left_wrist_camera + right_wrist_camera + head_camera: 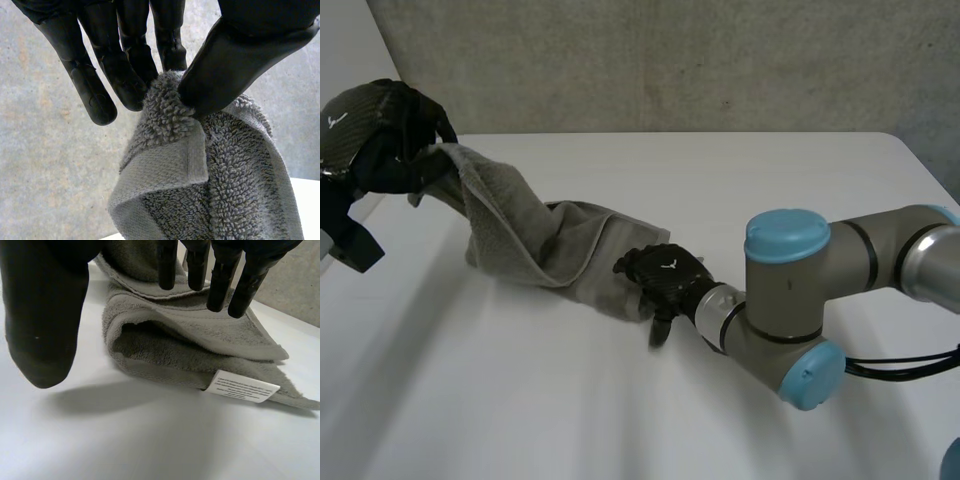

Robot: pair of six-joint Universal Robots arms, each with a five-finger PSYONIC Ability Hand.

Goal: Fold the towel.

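the left hand (380, 130) pinches one end of the towel (520, 240) up high; the right hand (665, 275) has open fingers (220, 285) at the other end, probably to grab it next.

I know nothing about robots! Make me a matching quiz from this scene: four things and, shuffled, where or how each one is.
1 left hand
2 right hand
3 towel
4 white label

A fingers straight, resting on the towel's low end
B sticking out of the towel's edge
C pinching the towel's raised end
D grey, sloping down to the table

Pairs: 1-C, 2-A, 3-D, 4-B
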